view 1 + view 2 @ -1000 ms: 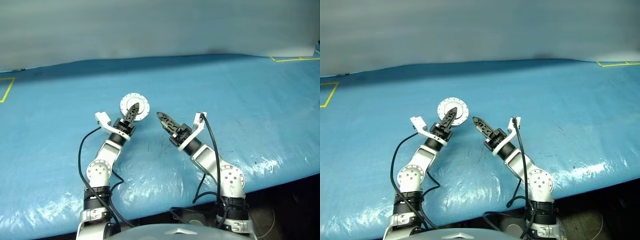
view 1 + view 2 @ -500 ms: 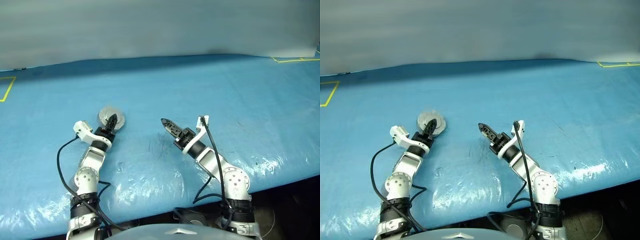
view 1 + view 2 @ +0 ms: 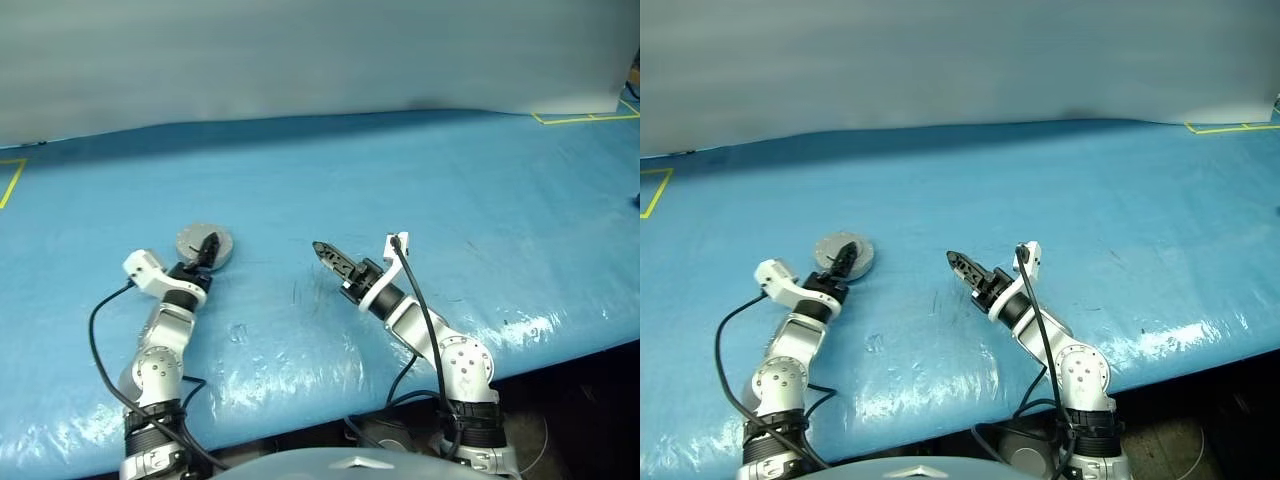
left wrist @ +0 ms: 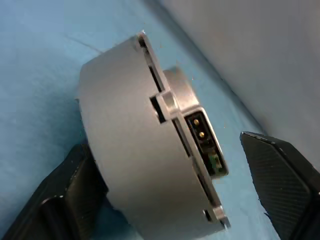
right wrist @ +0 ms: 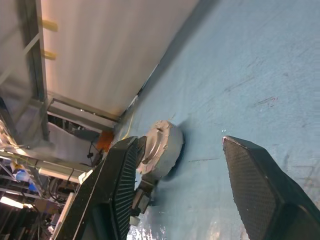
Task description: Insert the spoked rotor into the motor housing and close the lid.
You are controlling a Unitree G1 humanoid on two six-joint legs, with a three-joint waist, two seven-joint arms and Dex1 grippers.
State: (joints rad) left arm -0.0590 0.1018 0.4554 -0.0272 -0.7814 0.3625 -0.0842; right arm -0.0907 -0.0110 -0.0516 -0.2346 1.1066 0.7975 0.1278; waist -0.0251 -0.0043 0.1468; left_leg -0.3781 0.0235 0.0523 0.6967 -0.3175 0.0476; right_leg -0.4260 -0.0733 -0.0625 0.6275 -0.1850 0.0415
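Note:
The motor housing point(image 3: 190, 240) lies flat on the blue table at the left, a short grey cylinder with its lid point(image 3: 830, 250) shut on it, plain grey face up. My left gripper point(image 3: 207, 250) stands open around it. In the left wrist view one finger point(image 4: 65, 200) sits against the housing's wall point(image 4: 125, 140) and the other finger point(image 4: 280, 185) stands apart from it. My right gripper point(image 3: 326, 253) hovers open near the table's middle, nothing between its fingers point(image 5: 260, 190), pointing toward the housing point(image 5: 161, 142). The spoked rotor is out of view.
A blue plastic sheet point(image 3: 450, 170) covers the whole table, crinkled along the front edge point(image 3: 520, 330). Yellow tape marks lie at the far right point(image 3: 580, 118) and far left point(image 3: 10, 180). A grey wall rises behind the table.
My left arm has swung left and down, carrying the housing from a tilted, raised pose to flat on the table, and its jaws have opened. The right arm has sunk a little.

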